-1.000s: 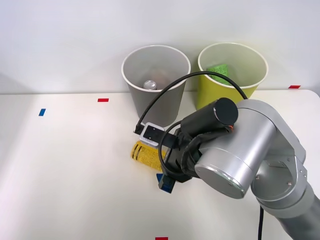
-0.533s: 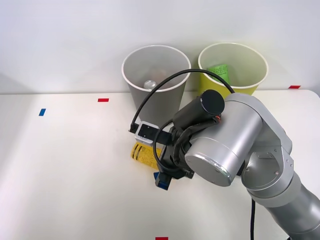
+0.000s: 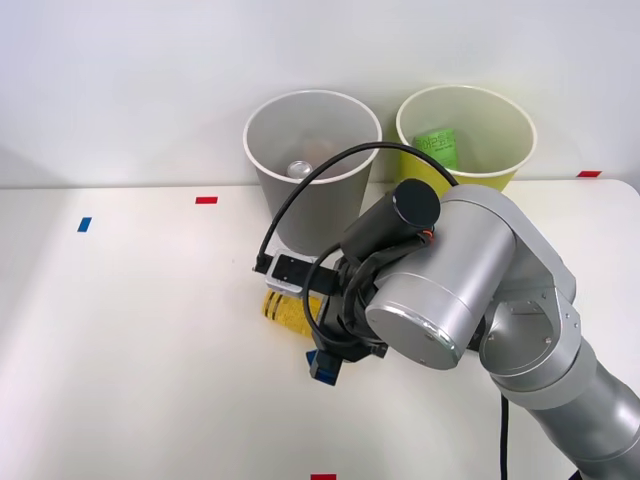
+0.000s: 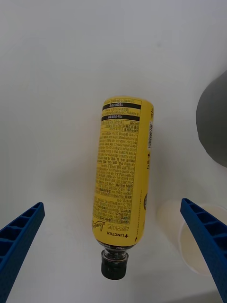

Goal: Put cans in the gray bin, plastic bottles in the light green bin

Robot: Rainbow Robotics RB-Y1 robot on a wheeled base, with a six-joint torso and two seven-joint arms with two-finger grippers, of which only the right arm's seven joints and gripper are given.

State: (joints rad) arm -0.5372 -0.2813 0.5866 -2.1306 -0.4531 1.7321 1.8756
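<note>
- Your right arm [image 3: 470, 300] has swung a little further toward the worktop's left side since half a second ago; the black wrist block now covers more of the bottle, leaving less yellow showing in the front view.
- The gray bin [image 3: 312, 165] stands at the worktop's [image 3: 140, 340] back edge with the can [image 3: 299, 169] inside, silver top up; the light green bin [image 3: 465, 145] stands just beside it to the right, with something green inside.
- The plastic bottle [image 4: 124, 189] lies on its side on the worktop, in front of the gray bin. Its yellow label carries dense black print and a barcode; near the black cap you can read "LINGTEA".
- A small white paper cup [image 4: 196, 239] sits near the bottle's cap end.
- Your right gripper [image 4: 113, 251] is spread wide, empty, one blue ribbed finger [image 4: 19, 236] on each side of the bottle, well apart from it, touching nothing.
</note>
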